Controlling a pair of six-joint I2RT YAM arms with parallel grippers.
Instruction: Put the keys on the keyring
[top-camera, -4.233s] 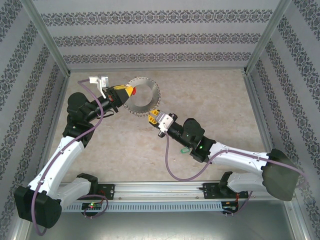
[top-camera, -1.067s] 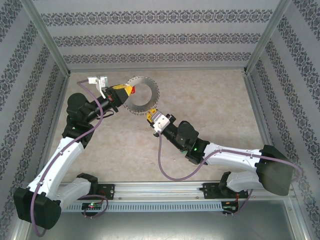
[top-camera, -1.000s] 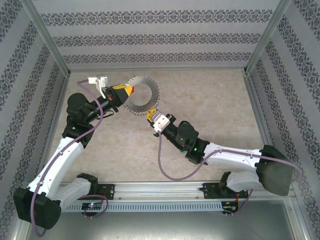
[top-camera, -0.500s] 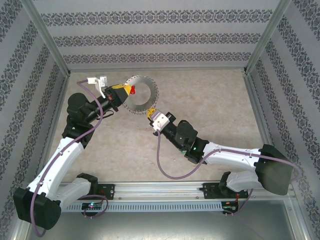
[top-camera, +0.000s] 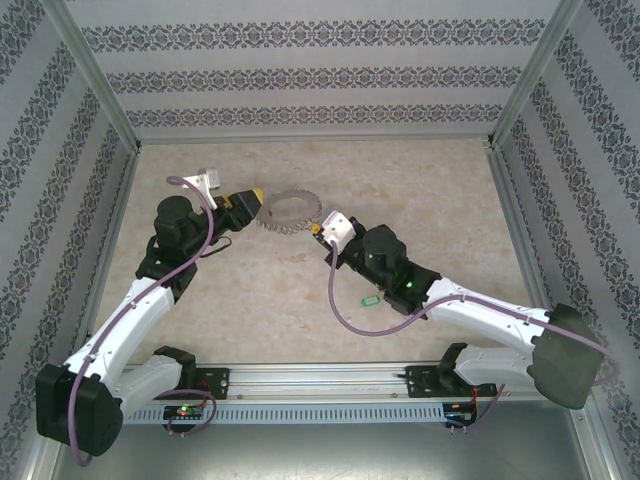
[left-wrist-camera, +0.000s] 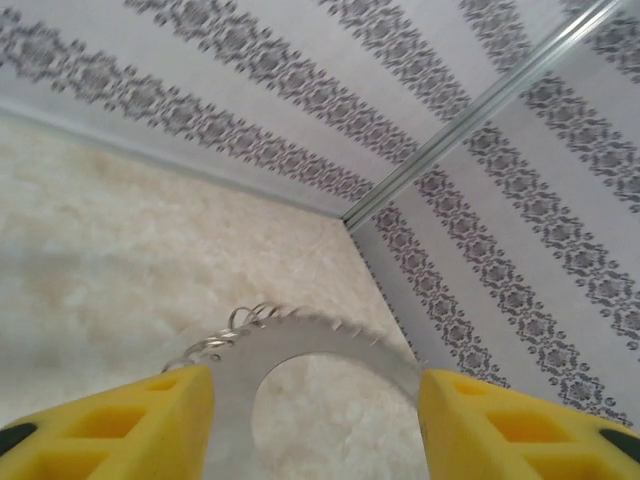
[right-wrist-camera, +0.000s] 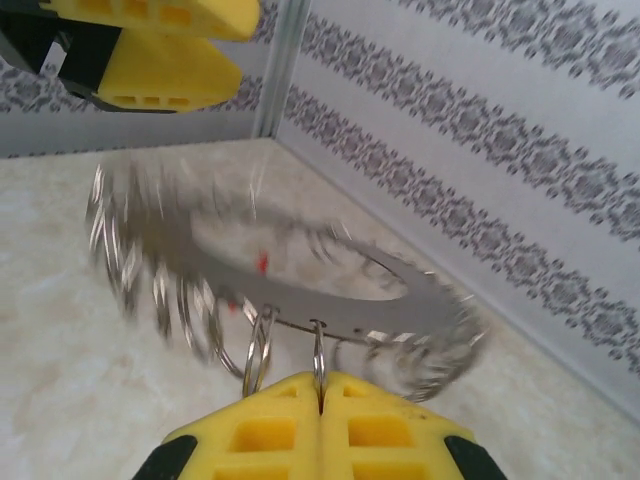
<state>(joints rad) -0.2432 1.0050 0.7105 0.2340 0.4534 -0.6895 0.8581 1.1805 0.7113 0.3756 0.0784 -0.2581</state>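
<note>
One keyring and one green-tagged key could be counted, along with two arms. A tiny red speck showed through the ring's hole in the right wrist view, too small to say what it was.

The keyring was a wide, flat, grey metal disc with a round central hole, its rim fringed with many small wire loops. It hung left of centre toward the far side of the table, between the two sets of jaws. In the right wrist view it was blurred and tilted. It hung clear of the table.

The green-tagged key lay on the table nearer the arm bases, well apart from the ring and just beside the right arm.

The left jaws stood wide apart. Their two yellow fingers flanked the ring's left side, with the hole and part of the rim showing in the gap. They gripped nothing, and whether a fingertip touched the ring's edge could not be told.

The right jaws were closed tight, their yellow fingers pressed together. A single pinched loop on the ring's near-right rim was caught between the tips.
</note>
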